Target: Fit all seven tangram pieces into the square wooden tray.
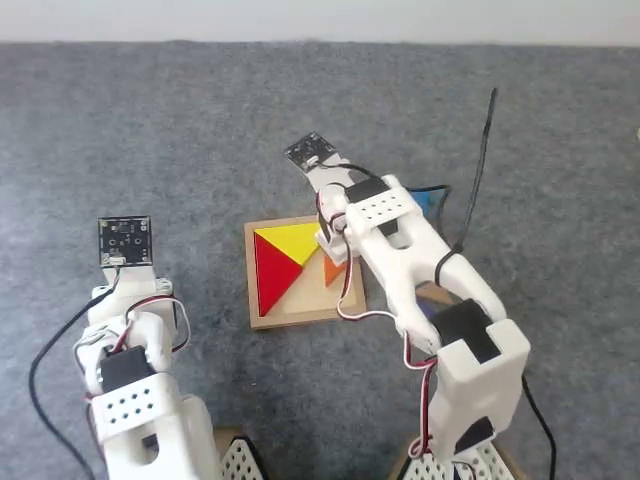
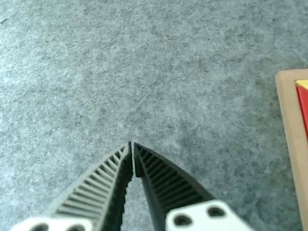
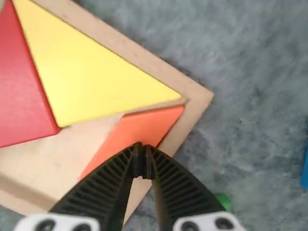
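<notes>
Wooden tray — red triangle, yellow triangle, orange piece beneath right gripper

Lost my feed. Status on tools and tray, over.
Left tool shut, over carpet. Right tool shut, over orange piece. Tray also holds red, yellow.

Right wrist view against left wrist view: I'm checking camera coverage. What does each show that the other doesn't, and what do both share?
Right wrist view, not the left: an orange parallelogram piece in the square wooden tray, at the tips of the shut right gripper, plus a green bit and a blue bit on the grey carpet. Left wrist view, not the right: the shut left gripper. Both: that tray, its yellow triangle and red triangle, the carpet.
</notes>
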Robot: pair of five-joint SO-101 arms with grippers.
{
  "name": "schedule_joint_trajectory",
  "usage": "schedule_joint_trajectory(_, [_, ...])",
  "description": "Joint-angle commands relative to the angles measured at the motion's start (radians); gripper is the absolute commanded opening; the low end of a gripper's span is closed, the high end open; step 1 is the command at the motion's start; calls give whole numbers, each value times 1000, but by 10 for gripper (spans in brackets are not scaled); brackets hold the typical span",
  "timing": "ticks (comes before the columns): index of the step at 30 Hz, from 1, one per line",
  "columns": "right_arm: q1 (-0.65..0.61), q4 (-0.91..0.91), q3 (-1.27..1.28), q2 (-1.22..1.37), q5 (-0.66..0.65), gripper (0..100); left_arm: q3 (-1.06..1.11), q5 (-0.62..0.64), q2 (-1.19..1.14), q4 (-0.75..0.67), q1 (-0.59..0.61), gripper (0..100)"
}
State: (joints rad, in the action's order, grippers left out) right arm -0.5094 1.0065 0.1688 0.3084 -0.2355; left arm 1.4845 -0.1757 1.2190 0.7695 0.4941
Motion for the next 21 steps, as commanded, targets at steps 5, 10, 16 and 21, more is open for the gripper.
schedule_joint_trajectory(5, [35, -19, -81, -4, -14, 8, -48, -11, -3, -2, 3, 12])
schedule_joint_trajectory(10, [45, -19, -112, -4, -14, 8, -48, -11, -3, -2, 3, 12])
schedule_joint_trajectory(16, [38, 15, -123, -45, -14, 8, -48, -11, -3, -2, 3, 12])
schedule_joint_trajectory(21, [-24, 136, -107, -104, -6, 8, -48, -11, -3, -2, 3, 12])
